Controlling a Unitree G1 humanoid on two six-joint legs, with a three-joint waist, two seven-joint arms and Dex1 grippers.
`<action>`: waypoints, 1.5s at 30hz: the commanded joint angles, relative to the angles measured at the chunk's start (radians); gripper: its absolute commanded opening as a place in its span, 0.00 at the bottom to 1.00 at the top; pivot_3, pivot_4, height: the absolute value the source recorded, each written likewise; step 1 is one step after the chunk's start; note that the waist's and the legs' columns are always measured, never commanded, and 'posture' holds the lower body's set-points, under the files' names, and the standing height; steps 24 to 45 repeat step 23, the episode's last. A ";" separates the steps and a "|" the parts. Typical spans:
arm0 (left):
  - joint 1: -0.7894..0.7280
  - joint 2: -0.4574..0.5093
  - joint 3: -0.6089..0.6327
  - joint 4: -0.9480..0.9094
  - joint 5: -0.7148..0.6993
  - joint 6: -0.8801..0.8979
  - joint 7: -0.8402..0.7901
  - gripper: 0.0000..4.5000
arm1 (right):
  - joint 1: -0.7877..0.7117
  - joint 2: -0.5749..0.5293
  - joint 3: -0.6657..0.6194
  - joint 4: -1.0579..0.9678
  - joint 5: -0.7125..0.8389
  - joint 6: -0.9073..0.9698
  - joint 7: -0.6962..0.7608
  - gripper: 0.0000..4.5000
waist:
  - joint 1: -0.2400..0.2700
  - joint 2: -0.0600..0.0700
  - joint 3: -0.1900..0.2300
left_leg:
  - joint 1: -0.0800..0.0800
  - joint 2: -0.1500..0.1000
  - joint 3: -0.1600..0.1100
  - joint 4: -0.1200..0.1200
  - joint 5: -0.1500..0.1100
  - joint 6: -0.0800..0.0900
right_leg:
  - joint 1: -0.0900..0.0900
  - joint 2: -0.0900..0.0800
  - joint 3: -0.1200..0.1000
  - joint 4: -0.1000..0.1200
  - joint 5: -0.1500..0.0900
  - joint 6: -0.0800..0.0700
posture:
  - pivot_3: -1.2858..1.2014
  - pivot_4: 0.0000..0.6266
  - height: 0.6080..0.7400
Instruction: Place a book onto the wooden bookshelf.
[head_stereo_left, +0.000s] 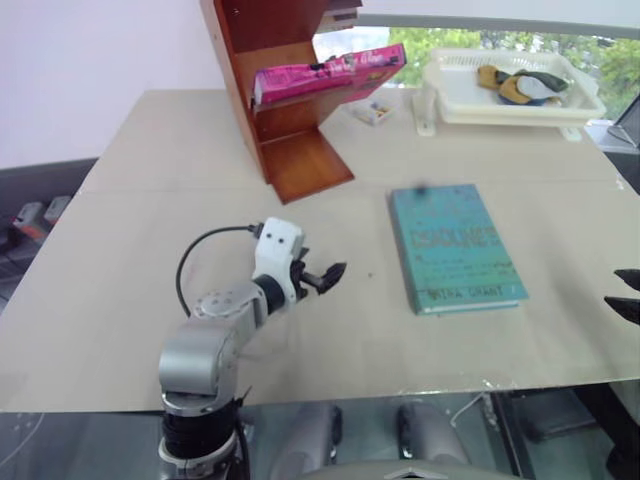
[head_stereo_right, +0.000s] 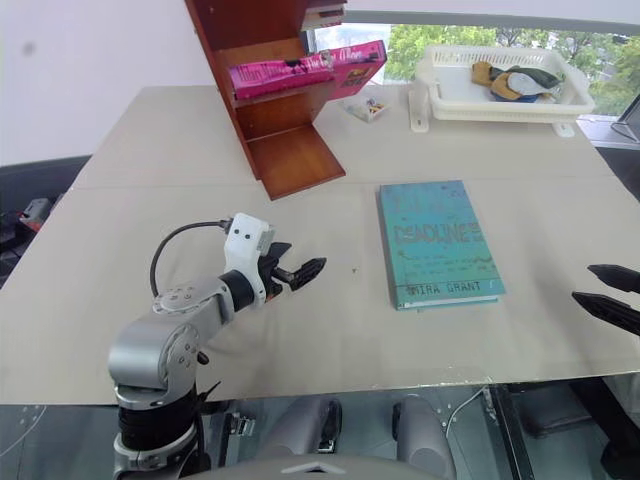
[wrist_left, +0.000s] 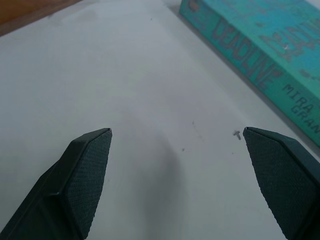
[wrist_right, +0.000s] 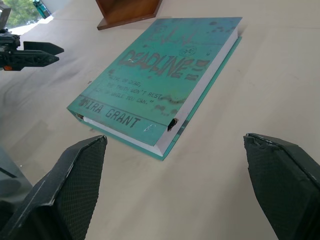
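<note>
The bright pink book (head_stereo_left: 328, 72) lies on a slanted tier of the reddish-brown wooden bookshelf (head_stereo_left: 300, 165) at the table's back, one end sticking out past the shelf's side. My left gripper (head_stereo_left: 325, 277) hovers low over the bare table, well in front of the shelf and left of a teal book; its fingers are open with nothing between them. My right gripper (head_stereo_right: 605, 293) is at the table's right edge, open and empty, and points toward the teal book's near end.
A teal hardback (head_stereo_left: 455, 245) lies flat on the table between the two grippers. A white plastic tray (head_stereo_left: 510, 95) with a few items stands at the back right. A small object (head_stereo_left: 372, 110) sits beside the shelf's foot.
</note>
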 joint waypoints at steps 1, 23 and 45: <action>-0.007 0.006 0.003 -0.046 -0.024 -0.012 0.029 0.99 | -0.001 -0.022 -0.023 -0.021 0.011 -0.003 0.014 1.00 | 0.000 0.000 0.000 | 0.000 0.000 0.000 0.000 0.000 0.000 | 0.000 0.000 0.000 0.000 0.000 0.000 | 0.52 0.24 1.00; -0.022 0.092 0.022 0.003 -0.183 -0.103 0.030 0.99 | -0.021 -0.028 -0.023 -0.026 0.016 0.009 0.002 1.00 | 0.000 0.000 0.000 | -0.001 0.000 0.000 -0.001 0.000 0.000 | 0.000 0.000 0.000 -0.003 0.000 0.000 | 0.52 0.24 1.00; -0.022 0.092 0.022 0.003 -0.183 -0.103 0.030 0.99 | -0.021 -0.028 -0.023 -0.026 0.016 0.009 0.002 1.00 | 0.000 0.000 0.000 | -0.001 0.000 0.000 -0.001 0.000 0.000 | 0.000 0.000 0.000 -0.003 0.000 0.000 | 0.52 0.24 1.00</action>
